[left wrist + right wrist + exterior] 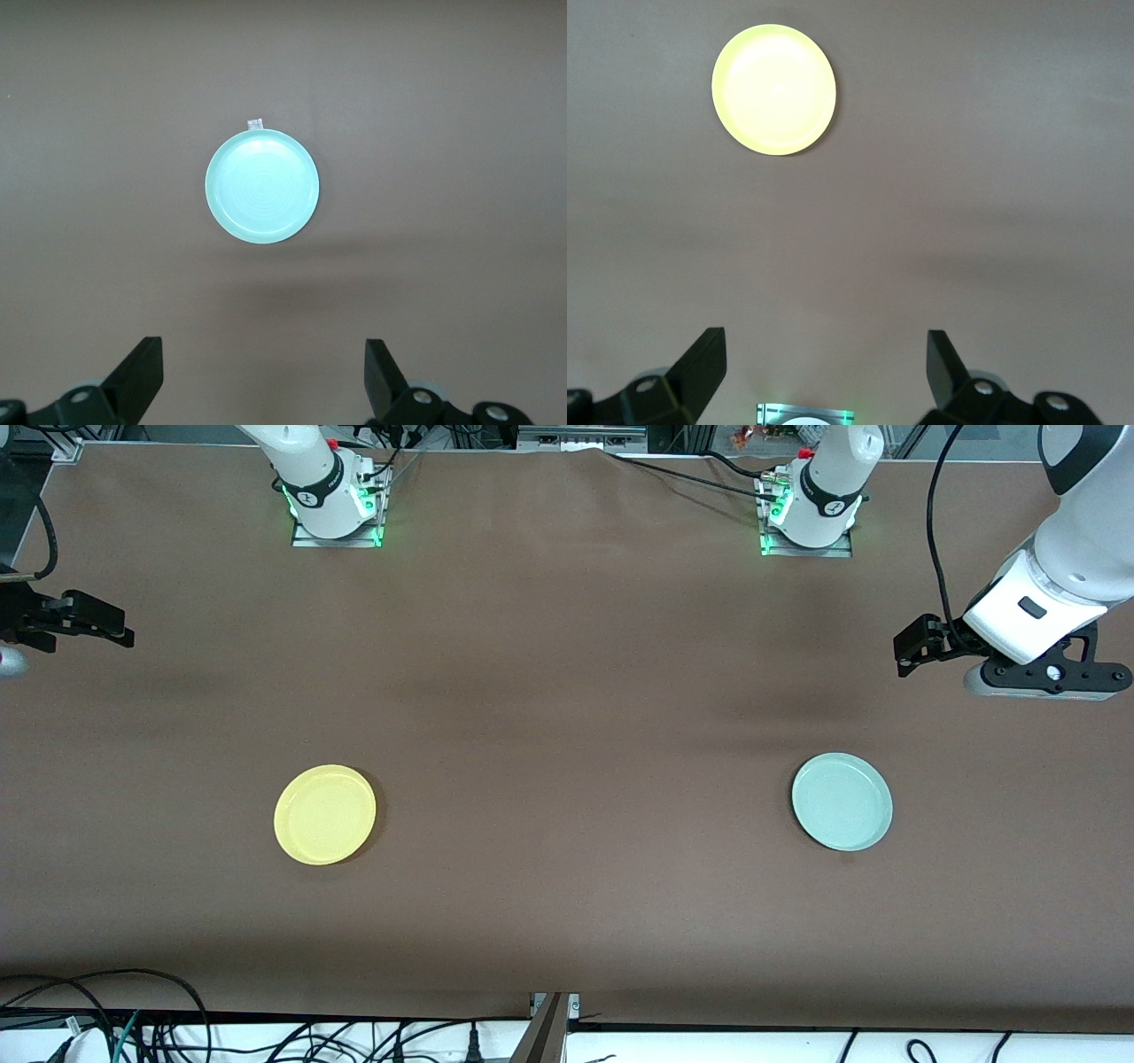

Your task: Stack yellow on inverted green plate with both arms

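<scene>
The yellow plate (pixel 325 815) lies flat, rim up, on the brown table toward the right arm's end; it also shows in the right wrist view (pixel 773 88). The green plate (pixel 842 802) lies flat toward the left arm's end and shows in the left wrist view (pixel 262 186) with a small white tag at its rim. I cannot tell whether it is upside down. My left gripper (pixel 905 652) (pixel 263 354) is open and empty, high over the table's edge. My right gripper (pixel 122 632) (pixel 824 345) is open and empty, high over the other end.
The two arm bases (pixel 337 514) (pixel 811 518) stand with green lights along the table's edge farthest from the front camera. Cables (pixel 133 1019) lie past the table's near edge. A wide stretch of brown table (pixel 576 806) separates the plates.
</scene>
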Robot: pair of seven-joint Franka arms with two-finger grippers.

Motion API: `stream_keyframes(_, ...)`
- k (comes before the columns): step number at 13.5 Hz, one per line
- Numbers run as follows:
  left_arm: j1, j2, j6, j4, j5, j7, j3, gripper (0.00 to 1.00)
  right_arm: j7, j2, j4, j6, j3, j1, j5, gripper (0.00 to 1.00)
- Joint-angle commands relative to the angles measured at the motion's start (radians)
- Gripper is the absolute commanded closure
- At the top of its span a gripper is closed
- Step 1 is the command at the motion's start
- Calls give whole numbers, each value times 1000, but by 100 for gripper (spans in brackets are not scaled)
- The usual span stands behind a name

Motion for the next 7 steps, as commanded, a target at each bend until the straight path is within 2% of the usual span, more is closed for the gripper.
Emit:
stream_keyframes(1, 4, 6, -18, 19, 3, -29, -3, 0, 8, 4, 12, -1, 1, -4, -3, 0)
stream_keyframes(7, 4, 6, -18, 19, 2, -33, 0, 0, 8, 4, 12, -1, 1, -3, -3, 0)
